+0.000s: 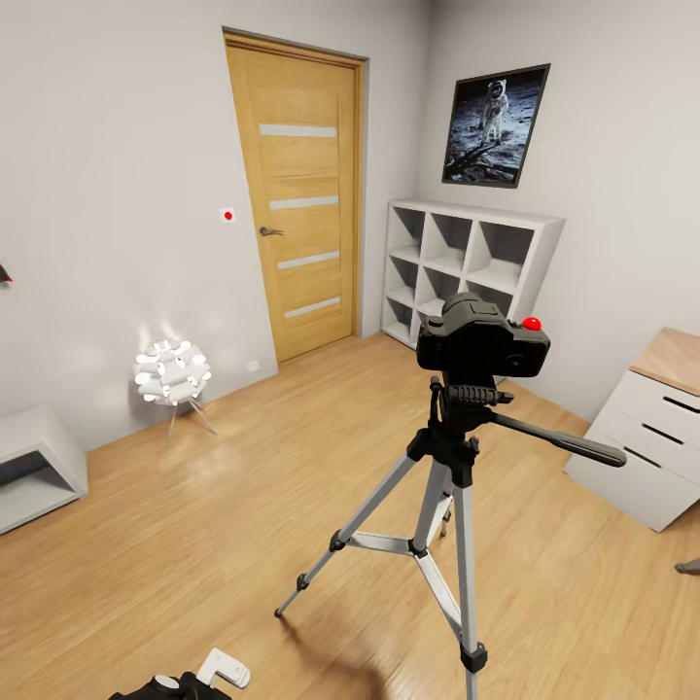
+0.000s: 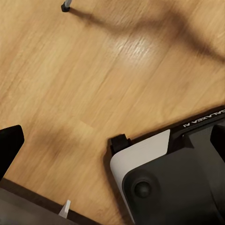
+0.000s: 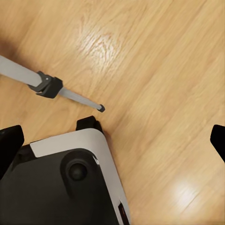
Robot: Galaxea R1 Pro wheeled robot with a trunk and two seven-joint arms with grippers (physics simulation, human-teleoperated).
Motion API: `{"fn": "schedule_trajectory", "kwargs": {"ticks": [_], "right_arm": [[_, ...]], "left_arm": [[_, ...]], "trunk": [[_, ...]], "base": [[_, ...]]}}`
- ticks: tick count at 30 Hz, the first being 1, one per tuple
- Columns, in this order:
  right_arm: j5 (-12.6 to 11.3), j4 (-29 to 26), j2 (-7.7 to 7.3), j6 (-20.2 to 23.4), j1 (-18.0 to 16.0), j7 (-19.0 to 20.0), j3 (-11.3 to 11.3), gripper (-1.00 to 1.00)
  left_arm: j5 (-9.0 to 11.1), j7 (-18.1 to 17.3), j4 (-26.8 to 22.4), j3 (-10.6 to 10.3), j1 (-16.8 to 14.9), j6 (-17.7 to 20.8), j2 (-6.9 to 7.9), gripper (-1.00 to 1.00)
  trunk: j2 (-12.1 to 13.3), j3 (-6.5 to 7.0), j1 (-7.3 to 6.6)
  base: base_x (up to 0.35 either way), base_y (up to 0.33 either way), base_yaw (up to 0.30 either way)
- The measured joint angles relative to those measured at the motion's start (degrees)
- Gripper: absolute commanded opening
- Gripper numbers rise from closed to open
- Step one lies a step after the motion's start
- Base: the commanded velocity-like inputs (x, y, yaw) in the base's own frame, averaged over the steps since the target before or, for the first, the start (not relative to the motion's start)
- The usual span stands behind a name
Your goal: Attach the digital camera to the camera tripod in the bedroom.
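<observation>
We see the black camera, red button up, seated upright on the tripod, whose silver legs stand spread on the bedroom's wood floor, right of centre.

Robot base: black shell, white rounded corner panel, round black boss, white lettering along edge.

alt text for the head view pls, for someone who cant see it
A black digital camera with a red button sits on top of a silver-legged camera tripod standing on a light wood floor. Behind it are a wooden door, a white cube shelf and an astronaut poster; a white spiky floor lamp glows at left.
</observation>
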Motion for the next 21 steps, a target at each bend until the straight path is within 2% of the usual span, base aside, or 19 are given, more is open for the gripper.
{"fn": "schedule_trajectory", "kwargs": {"ticks": [21], "right_arm": [[-0.2,-0.1,-0.64,-0.1,0.3,-0.1,-0.1,1.0]], "left_arm": [[0.0,0.0,0.0,0.0,0.0,0.0,0.0,1.0]], "trunk": [[0.0,0.0,0.0]], "base": [[0.0,0.0,0.0]]}}
